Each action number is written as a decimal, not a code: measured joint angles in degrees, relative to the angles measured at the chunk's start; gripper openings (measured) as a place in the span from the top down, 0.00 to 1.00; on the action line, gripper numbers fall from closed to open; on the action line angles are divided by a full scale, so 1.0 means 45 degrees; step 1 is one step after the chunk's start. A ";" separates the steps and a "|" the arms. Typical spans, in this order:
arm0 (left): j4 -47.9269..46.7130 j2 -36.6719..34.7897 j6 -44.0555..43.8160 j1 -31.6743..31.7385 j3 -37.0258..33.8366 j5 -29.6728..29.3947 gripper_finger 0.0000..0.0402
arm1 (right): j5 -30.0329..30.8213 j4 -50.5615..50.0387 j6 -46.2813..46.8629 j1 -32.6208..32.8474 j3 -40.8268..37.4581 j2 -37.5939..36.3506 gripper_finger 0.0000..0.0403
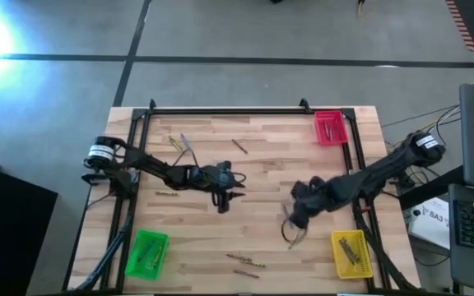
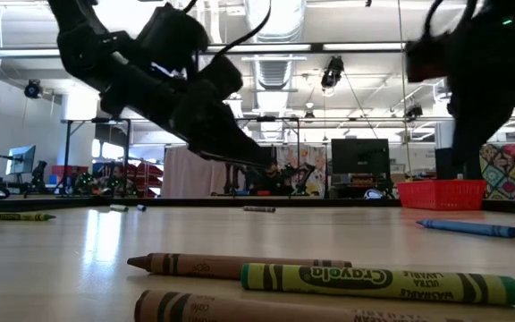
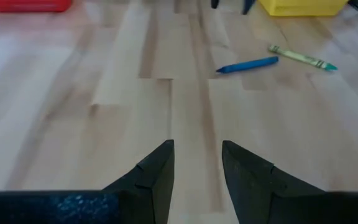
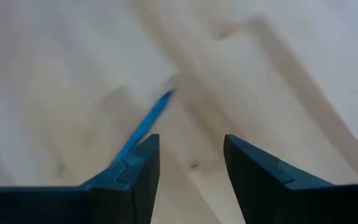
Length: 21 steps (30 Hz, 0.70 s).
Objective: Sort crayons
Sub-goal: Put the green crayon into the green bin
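Crayons lie scattered flat on the wooden table: a blue crayon [image 3: 247, 64] and a green one [image 3: 303, 57] toward the right, a brown one [image 2: 222, 265] and a green one [image 2: 383, 282] near the front edge, and others at the far left [image 1: 179, 141] and far middle [image 1: 239, 146]. My left gripper [image 1: 239, 182] hovers open over the table's middle, pointing right, nothing between its fingers [image 3: 160, 174]. My right gripper [image 1: 291, 217] hangs open right of centre, pointing steeply down. The blue crayon [image 4: 145, 124] lies beside one of its fingers, outside the gap.
A red tray [image 1: 329, 127] stands at the far right, a yellow tray [image 1: 350, 253] at the near right and a green tray [image 1: 146, 252] at the near left, each with crayons in it. A black frame [image 1: 220, 111] runs along the table's far edge and sides.
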 joint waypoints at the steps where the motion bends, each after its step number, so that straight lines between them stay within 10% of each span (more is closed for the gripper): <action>1: -0.0021 0.0245 0.0000 -0.0115 0.0220 0.0000 0.71 | -0.0021 0.0220 -0.0884 0.0440 0.0001 0.0158 0.59; 21: -0.6210 0.4362 -0.0099 -0.1882 0.6539 -0.0126 0.71 | -0.2150 0.3026 -0.4432 0.2574 0.0060 0.3547 0.71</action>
